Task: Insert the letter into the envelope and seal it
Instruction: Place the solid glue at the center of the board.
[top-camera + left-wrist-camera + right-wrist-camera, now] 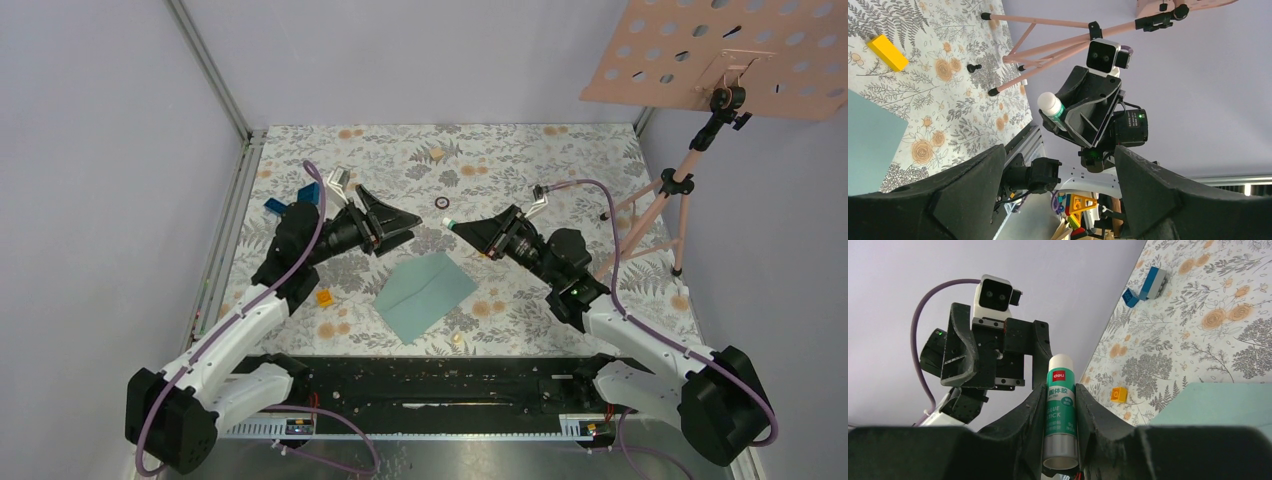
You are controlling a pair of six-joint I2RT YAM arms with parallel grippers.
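Right gripper (468, 231) clamps the glue stick (1060, 405), left gripper (405, 226) spread wide facing it, envelope (425, 293) flat on the table (560, 160) between them; you appear to be at sealing, so uncap it next

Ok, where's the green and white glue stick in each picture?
Top external: the green-and-white plastic glue stick is near the middle, only its white end poking from the right gripper.
Left wrist: just left of centre, clamped in the right gripper.
Right wrist: bottom centre, upright in the gripper.
Shared landmark: the flat teal paper envelope, at the left edge of the left wrist view and lower right in the right wrist view.
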